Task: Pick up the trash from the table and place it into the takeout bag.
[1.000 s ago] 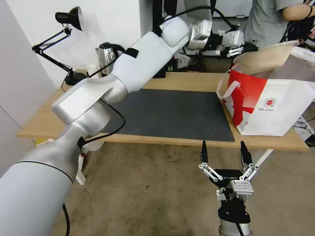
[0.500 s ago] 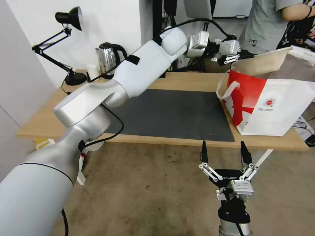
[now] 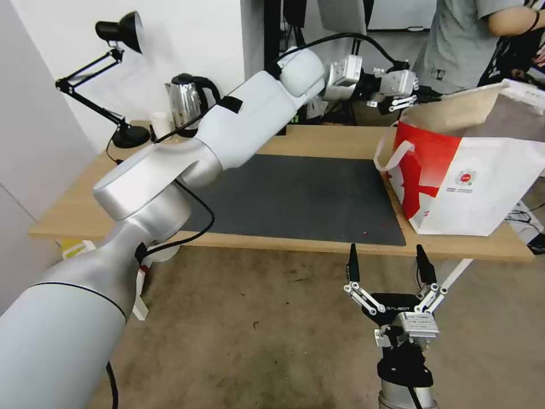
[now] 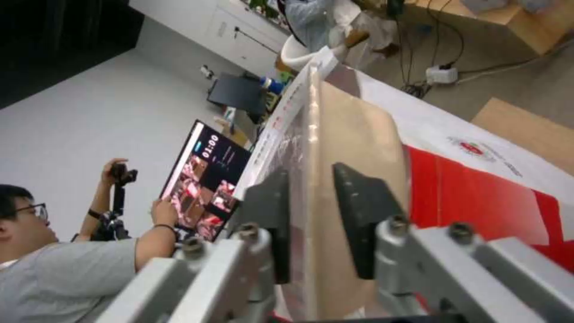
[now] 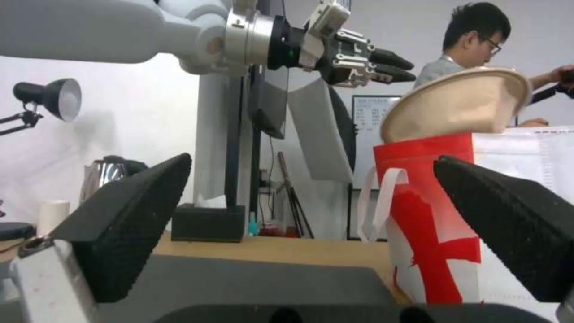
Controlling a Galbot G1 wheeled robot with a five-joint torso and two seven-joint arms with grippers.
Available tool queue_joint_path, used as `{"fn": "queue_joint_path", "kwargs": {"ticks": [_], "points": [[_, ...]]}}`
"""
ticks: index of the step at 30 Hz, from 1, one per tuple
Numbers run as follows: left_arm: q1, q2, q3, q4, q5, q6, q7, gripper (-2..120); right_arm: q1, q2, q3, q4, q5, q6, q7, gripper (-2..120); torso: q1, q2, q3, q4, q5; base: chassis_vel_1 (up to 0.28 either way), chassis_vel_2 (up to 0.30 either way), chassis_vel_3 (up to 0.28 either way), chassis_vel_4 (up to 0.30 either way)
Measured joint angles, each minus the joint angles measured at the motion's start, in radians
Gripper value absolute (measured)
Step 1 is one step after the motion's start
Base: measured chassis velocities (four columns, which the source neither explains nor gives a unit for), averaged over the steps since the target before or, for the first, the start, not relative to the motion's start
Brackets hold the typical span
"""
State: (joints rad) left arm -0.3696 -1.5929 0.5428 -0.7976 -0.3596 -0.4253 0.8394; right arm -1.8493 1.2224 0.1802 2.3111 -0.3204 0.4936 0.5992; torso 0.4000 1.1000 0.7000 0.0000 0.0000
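The takeout bag (image 3: 471, 182) stands at the right end of the table (image 3: 318, 142). A round beige-filled bowl (image 3: 460, 105) leans tilted in the bag's open top, its rim sticking out above the red side. My left gripper (image 3: 406, 101) hovers just left of that rim, apart from it in the right wrist view, its jaws slightly open with nothing in them. From the left wrist, the bowl (image 4: 358, 134) lies straight ahead beyond the left gripper (image 4: 311, 172). My right gripper (image 3: 389, 261) is held open and empty in front of the table, higher than its top.
A dark grey mat (image 3: 295, 193) covers the table's middle. A steel kettle (image 3: 184, 99) and a black desk lamp (image 3: 122, 34) stand at the back left, a black tissue box (image 5: 208, 222) behind the mat. A person stands behind the bag.
My left gripper has let go of the bowl and moved down a little. The bowl has settled lower in the bag's mouth. The right arm has not moved.
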Motion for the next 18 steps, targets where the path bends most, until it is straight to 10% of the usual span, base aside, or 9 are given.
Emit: {"fn": "queue_joint_path", "kwargs": {"ticks": [18], "points": [[0.0, 0.001, 0.005, -0.004, -0.021, -0.002, 0.021, 86, 0.0, 0.0, 0.0, 0.0, 0.0, 0.0, 0.0, 100, 0.0, 0.0, 0.0, -0.0001, 0.0, 0.0, 0.0, 0.0, 0.0]]}}
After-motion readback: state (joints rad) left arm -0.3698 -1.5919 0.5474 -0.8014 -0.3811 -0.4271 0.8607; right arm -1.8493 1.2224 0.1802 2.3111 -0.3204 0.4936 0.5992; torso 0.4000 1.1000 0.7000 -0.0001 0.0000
